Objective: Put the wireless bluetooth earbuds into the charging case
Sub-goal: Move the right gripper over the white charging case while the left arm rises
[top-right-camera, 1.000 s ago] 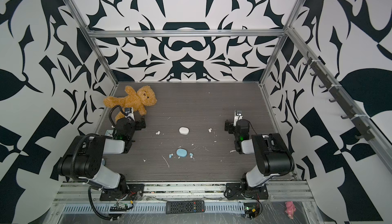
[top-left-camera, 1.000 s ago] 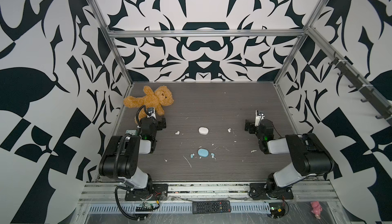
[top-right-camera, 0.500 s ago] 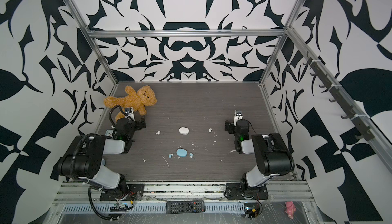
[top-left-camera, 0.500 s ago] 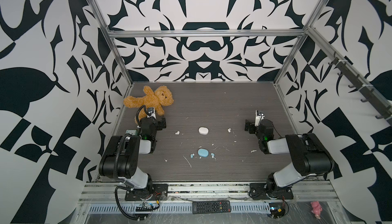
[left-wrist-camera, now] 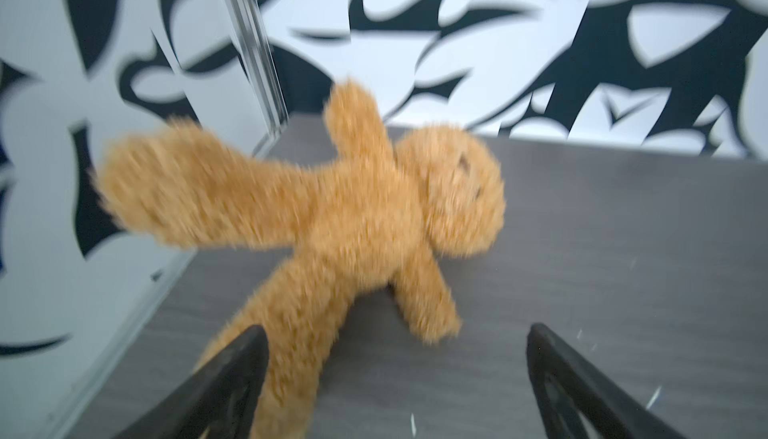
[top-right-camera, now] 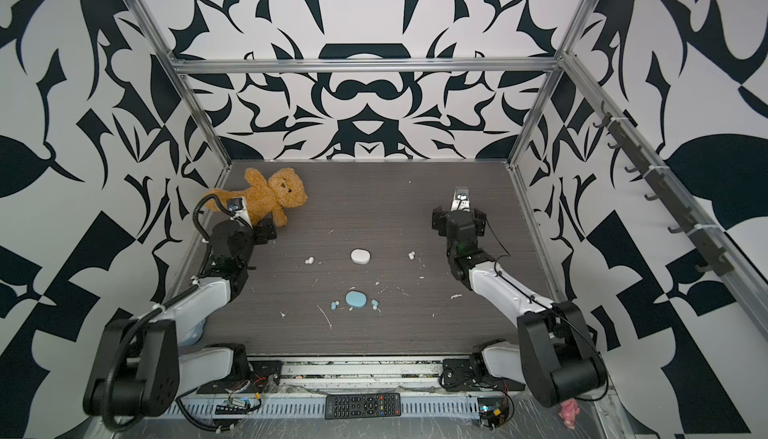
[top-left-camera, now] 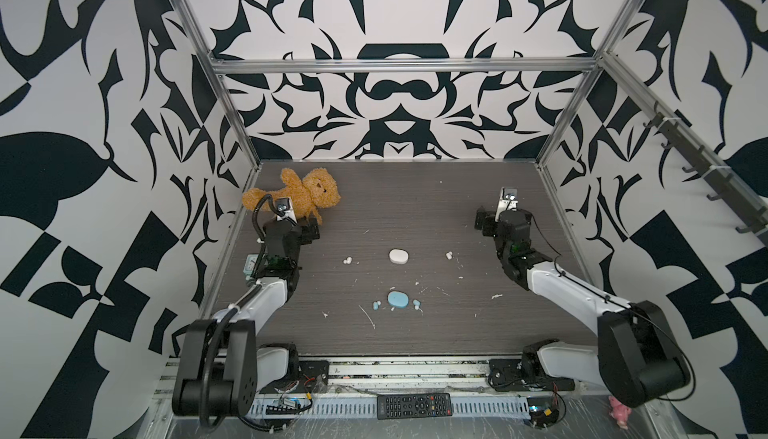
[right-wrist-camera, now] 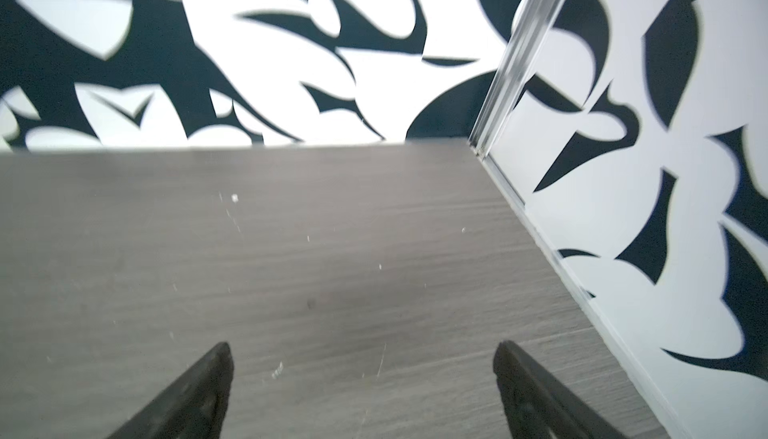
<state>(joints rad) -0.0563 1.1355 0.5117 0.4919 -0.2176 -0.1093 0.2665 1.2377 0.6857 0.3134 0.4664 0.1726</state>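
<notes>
Left gripper (left-wrist-camera: 395,333) spread wide, empty, fingers (left-wrist-camera: 249,349) cut off by frame, blurred teddy bear (left-wrist-camera: 332,216) ahead, right gripper (right-wrist-camera: 363,349) equally wide, empty, 2 white earbuds (top-left-camera: 347,260) flanking white charging case (top-left-camera: 398,256), 2 blue earbuds (top-left-camera: 376,304) beside blue case (top-left-camera: 398,300) nearer the arm bases, details too small.

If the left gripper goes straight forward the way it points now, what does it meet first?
Most likely the teddy bear: it lies just ahead of the open left gripper, with one leg beside a jaw.

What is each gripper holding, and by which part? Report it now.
Nothing is held. The left gripper stands open by a leg of the teddy bear; the right gripper stands open over bare table.
</notes>
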